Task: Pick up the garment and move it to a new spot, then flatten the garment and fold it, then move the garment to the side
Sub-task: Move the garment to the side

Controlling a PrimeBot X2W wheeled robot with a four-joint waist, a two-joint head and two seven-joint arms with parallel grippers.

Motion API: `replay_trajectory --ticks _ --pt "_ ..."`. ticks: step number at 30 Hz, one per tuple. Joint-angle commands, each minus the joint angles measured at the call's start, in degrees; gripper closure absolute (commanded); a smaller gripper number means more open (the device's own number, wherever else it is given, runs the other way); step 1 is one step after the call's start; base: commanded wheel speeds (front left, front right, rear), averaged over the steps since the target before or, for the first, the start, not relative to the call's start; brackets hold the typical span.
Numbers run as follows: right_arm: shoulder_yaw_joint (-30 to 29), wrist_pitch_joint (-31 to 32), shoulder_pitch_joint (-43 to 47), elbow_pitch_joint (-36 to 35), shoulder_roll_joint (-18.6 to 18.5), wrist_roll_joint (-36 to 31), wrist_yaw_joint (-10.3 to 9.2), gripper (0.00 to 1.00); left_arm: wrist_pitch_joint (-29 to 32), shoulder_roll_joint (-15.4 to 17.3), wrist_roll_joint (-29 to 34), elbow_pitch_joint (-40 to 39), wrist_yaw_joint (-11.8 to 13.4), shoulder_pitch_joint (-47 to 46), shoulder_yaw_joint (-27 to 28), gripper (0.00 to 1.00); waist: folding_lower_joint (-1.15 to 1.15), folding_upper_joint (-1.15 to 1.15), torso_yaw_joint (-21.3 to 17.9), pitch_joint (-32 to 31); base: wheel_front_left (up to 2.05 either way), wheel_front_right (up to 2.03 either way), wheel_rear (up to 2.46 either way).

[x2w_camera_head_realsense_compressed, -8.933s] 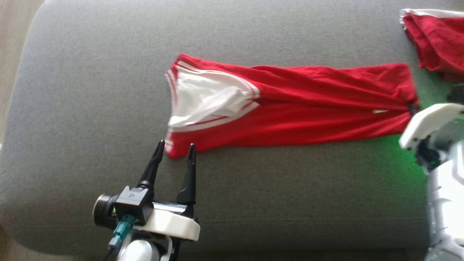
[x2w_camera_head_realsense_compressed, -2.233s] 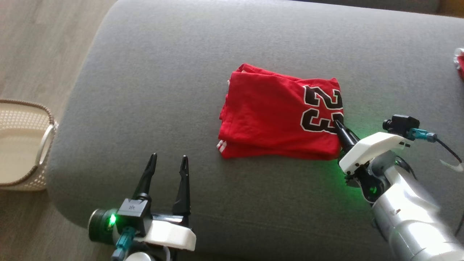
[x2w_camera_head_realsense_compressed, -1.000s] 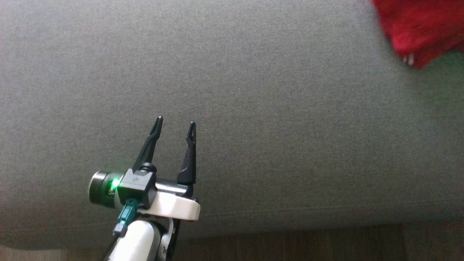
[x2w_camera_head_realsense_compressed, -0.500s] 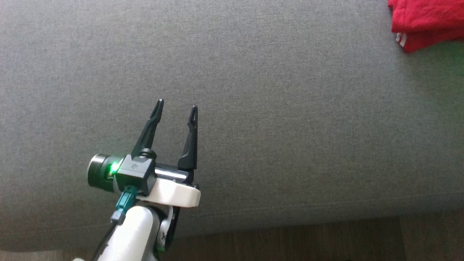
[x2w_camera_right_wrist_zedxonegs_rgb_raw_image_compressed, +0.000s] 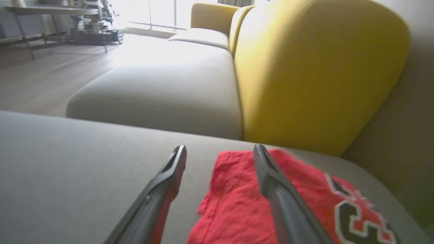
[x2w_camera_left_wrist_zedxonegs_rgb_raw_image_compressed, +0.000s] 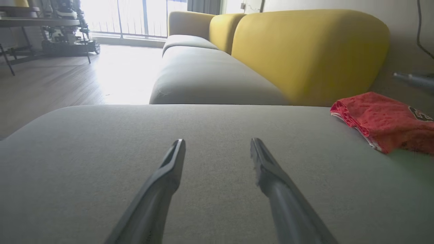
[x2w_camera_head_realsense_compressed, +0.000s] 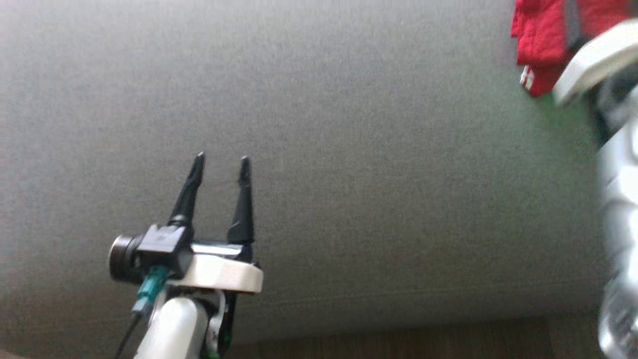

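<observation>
The garment [x2w_camera_right_wrist_zedxonegs_rgb_raw_image_compressed: 237,206] lies folded on the grey cushion [x2w_camera_right_wrist_zedxonegs_rgb_raw_image_compressed: 67,162], bright red with a black white-outlined number [x2w_camera_right_wrist_zedxonegs_rgb_raw_image_compressed: 359,210] facing up. My right gripper [x2w_camera_right_wrist_zedxonegs_rgb_raw_image_compressed: 220,148] hovers open just over its near edge, with one finger above the cloth and nothing held. In the head view the garment [x2w_camera_head_realsense_compressed: 536,30] sits at the top right corner, partly behind my pale right wrist [x2w_camera_head_realsense_compressed: 593,55]. My left gripper [x2w_camera_head_realsense_compressed: 221,159] stands open and empty over bare cushion at the lower left. From the left wrist, the gripper [x2w_camera_left_wrist_zedxonegs_rgb_raw_image_compressed: 217,142] points along the cushion and the garment [x2w_camera_left_wrist_zedxonegs_rgb_raw_image_compressed: 383,123] lies far to the right.
The grey cushion [x2w_camera_head_realsense_compressed: 349,149] is wide, and its front edge borders wooden floor [x2w_camera_head_realsense_compressed: 398,339]. A yellow sofa back [x2w_camera_left_wrist_zedxonegs_rgb_raw_image_compressed: 305,51] rises behind the garment, with another grey seat [x2w_camera_left_wrist_zedxonegs_rgb_raw_image_compressed: 203,74] beyond. A table with equipment [x2w_camera_left_wrist_zedxonegs_rgb_raw_image_compressed: 51,23] stands far off by the windows.
My right gripper has opened and let go of the garment, which now rests on the cushion. The right arm has come into the head view, which has shifted. The left gripper stays open.
</observation>
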Motion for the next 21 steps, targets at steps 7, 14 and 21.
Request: replay_trajectory --ticks 7,14,21 --pt "4.81 -0.51 16.78 -18.26 8.56 -0.99 -0.02 0.00 -0.33 -0.08 -3.84 -1.34 1.18 2.96 4.81 0.00 0.01 0.00 2.04 -6.53 0.00 0.00 0.00" --pt "8.69 -0.52 34.38 -35.91 9.33 4.41 -0.02 0.00 -0.33 -0.08 -4.41 -0.56 0.55 5.07 6.17 0.00 0.01 0.00 3.33 -10.76 0.00 0.00 0.00" --pt "8.50 -0.52 48.08 -46.70 9.35 6.26 -0.02 0.00 -0.33 -0.08 -2.83 -1.82 -0.48 9.06 7.21 0.00 0.01 0.00 3.69 -15.63 0.00 0.00 0.00"
